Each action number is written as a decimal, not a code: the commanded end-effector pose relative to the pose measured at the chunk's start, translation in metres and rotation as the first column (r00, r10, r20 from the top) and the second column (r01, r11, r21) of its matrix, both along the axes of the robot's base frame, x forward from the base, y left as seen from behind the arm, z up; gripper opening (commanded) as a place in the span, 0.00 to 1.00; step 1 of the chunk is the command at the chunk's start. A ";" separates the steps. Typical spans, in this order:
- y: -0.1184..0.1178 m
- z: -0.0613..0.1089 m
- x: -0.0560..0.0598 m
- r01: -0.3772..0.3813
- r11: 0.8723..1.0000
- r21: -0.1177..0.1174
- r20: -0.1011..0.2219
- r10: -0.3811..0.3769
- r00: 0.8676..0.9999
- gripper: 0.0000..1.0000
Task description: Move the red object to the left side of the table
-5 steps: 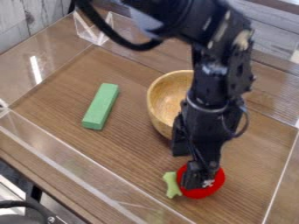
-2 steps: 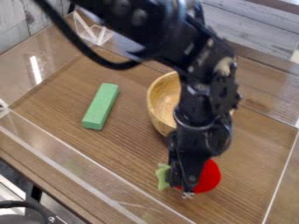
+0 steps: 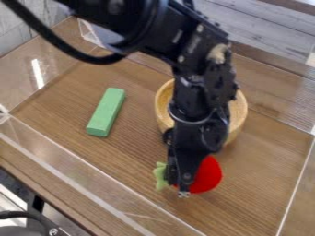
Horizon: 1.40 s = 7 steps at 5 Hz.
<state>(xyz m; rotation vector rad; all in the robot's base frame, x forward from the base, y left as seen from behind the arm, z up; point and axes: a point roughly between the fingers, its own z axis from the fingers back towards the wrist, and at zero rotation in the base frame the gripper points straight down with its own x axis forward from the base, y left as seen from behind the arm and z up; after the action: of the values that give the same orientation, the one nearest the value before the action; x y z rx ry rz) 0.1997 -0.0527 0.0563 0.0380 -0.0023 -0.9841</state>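
The red object (image 3: 207, 173) is a small round toy fruit with a light-green stem piece (image 3: 160, 175). It sits at the near right of the table (image 3: 87, 161), just in front of the wooden bowl. My gripper (image 3: 185, 182) points straight down onto it. Its dark fingers are closed against the fruit's left part and hide the join between the red body and the stem. The black arm rises from there toward the upper left.
A wooden bowl (image 3: 237, 106) stands right behind the gripper, partly covered by the arm. A green rectangular block (image 3: 106, 112) lies to the left of the bowl. Clear acrylic walls (image 3: 50, 152) edge the tabletop on all sides.
The fingers have narrowed from wide open onto the red object. The gripper and the fruit have shifted a little left and away from the front wall, and the wrist has rolled slightly.
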 end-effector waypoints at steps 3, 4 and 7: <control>-0.027 0.001 0.008 0.118 0.993 -0.023 0.054 -0.116 0.992 0.00; -0.025 -0.004 0.006 0.154 0.987 -0.041 0.059 -0.151 0.987 0.00; -0.043 0.009 0.006 0.270 0.961 -0.064 0.064 -0.266 0.962 0.00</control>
<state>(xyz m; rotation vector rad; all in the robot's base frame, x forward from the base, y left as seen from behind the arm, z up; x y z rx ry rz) 0.1983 -0.0923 0.0537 -0.0121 -0.0411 -1.2485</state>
